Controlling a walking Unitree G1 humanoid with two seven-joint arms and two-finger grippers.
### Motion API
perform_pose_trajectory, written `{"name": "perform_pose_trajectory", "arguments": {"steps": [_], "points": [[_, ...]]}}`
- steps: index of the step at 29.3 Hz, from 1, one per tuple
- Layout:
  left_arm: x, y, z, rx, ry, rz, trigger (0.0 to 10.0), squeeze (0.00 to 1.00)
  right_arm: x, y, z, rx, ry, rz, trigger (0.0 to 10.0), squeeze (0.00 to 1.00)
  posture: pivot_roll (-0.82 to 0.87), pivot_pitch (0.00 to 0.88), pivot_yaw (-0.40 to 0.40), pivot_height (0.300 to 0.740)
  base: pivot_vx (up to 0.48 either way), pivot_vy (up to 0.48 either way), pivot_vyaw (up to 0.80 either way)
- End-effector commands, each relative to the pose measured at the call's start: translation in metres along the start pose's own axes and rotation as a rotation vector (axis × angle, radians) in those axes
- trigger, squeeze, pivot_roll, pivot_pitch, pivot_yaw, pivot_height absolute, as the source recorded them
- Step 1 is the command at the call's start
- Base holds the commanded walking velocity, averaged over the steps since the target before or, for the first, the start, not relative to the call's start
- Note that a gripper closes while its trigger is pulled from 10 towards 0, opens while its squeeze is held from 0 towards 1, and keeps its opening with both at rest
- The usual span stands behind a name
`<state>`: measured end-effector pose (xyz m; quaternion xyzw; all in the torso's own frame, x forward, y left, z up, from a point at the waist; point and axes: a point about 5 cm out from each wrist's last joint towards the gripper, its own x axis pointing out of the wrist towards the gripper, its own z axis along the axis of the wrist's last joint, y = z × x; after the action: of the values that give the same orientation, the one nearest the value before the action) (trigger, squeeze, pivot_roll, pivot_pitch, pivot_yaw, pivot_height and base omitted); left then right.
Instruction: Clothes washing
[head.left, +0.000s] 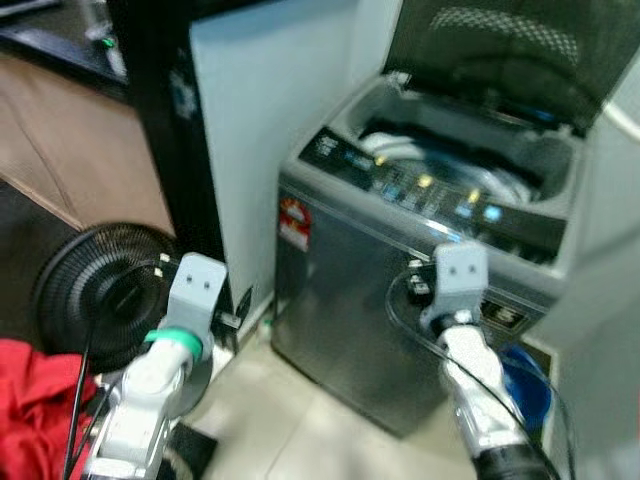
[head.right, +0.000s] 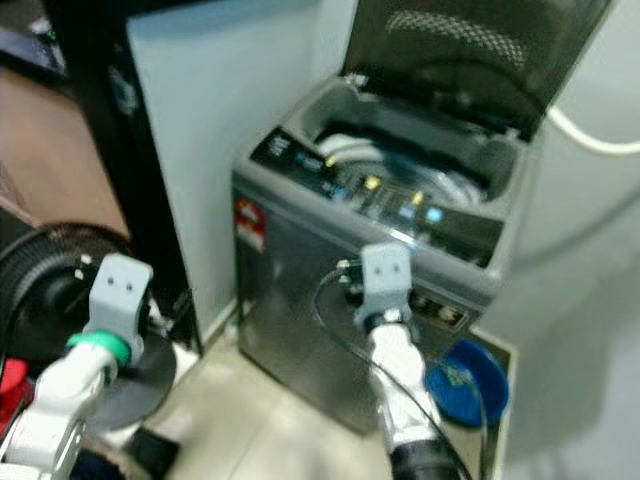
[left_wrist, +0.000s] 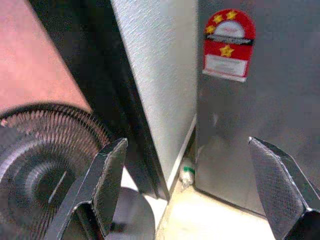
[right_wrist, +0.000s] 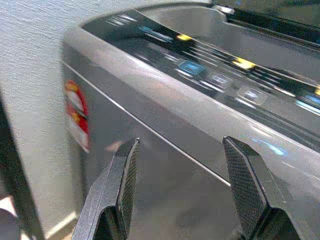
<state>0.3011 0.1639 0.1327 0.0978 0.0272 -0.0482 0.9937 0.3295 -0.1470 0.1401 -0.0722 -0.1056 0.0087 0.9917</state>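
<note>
Grey top-loading washing machine (head.left: 400, 300) with lid raised, standing on the tiled floor (head.left: 270, 420) beside a white wall panel (head.left: 260, 120), right claw (right_wrist: 177, 195) spread before its control panel (right_wrist: 225, 75), left claw (left_wrist: 200, 190) spread near a black round fan (head.left: 105, 290), red cloth (head.left: 35, 400) at the floor's left edge.

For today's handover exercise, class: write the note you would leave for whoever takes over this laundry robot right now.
Left pincer: open, holds nothing, low near the black fan and the washing machine's front corner.
Right pincer: open, holds nothing, raised before the machine's front, just below the control panel.
Machine: lid up, tub open; what lies inside is too blurred to tell.
Red cloth lies low at the robot's left.
Done: lid open. Left: pick up the clothes, likely the red cloth, load them, close the lid, start the wash.
</note>
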Motion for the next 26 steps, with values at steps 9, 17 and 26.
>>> {"name": "perform_pose_trajectory", "arguments": {"steps": [9,17,26], "points": [[0.003,-0.001,0.012,-0.075,-0.053,-0.050,10.0,0.00,-0.001,-0.006,-0.006,-0.009,0.015,-0.014,10.0,0.00,0.06,0.010,-0.045,0.740,0.000,0.000,0.75],[0.005,0.005,0.012,-0.071,-0.064,-0.006,10.0,0.00,-0.001,-0.002,-0.006,-0.007,0.010,0.018,10.0,0.00,0.06,0.004,-0.046,0.740,0.000,0.000,0.75],[0.007,0.007,0.007,-0.023,-0.059,0.017,10.0,0.00,-0.006,0.000,-0.015,-0.019,0.039,0.055,10.0,0.00,0.06,0.008,-0.050,0.740,0.000,0.000,0.75]]}}
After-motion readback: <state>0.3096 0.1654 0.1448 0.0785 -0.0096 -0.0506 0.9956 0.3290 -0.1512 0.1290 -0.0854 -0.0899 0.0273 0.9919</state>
